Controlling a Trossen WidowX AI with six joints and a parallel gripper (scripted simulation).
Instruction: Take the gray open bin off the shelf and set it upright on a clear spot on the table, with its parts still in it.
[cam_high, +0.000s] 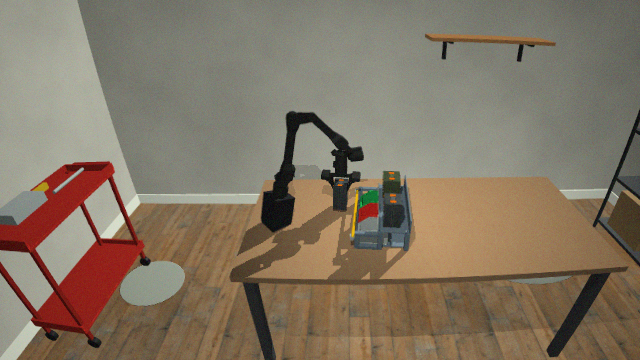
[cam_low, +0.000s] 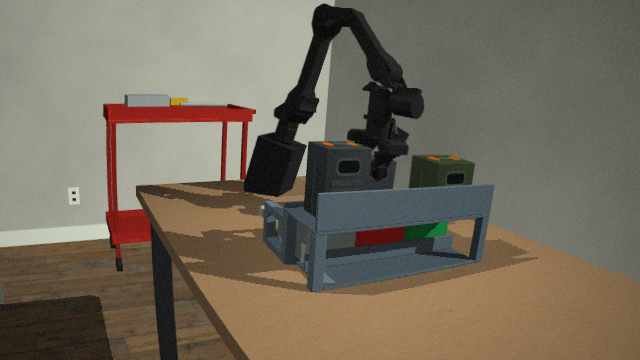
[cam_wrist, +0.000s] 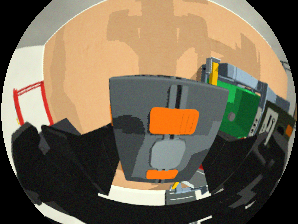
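Observation:
A closed gray case stands upright at the table's back left, just left of the blue-gray shelf rack (cam_high: 382, 220). Orange patches are on it. My gripper (cam_high: 340, 177) comes down from above and is shut on the case's sides. In the exterior view the rack's dark case shows behind the rack's top panel (cam_low: 400, 205), with my gripper (cam_low: 382, 167) on its right side. The gray case's bottom is hidden there, so I cannot tell whether it touches the table. In the wrist view the gray case fills the middle.
A green case (cam_high: 391, 181) and a dark case (cam_high: 393, 214) sit on the rack, with red and green blocks (cam_high: 369, 206) on its lower level. The arm's base (cam_high: 278, 210) stands at the table's left edge. A red cart (cam_high: 65, 240) is far left. A wall shelf (cam_high: 489, 40) hangs high on the right.

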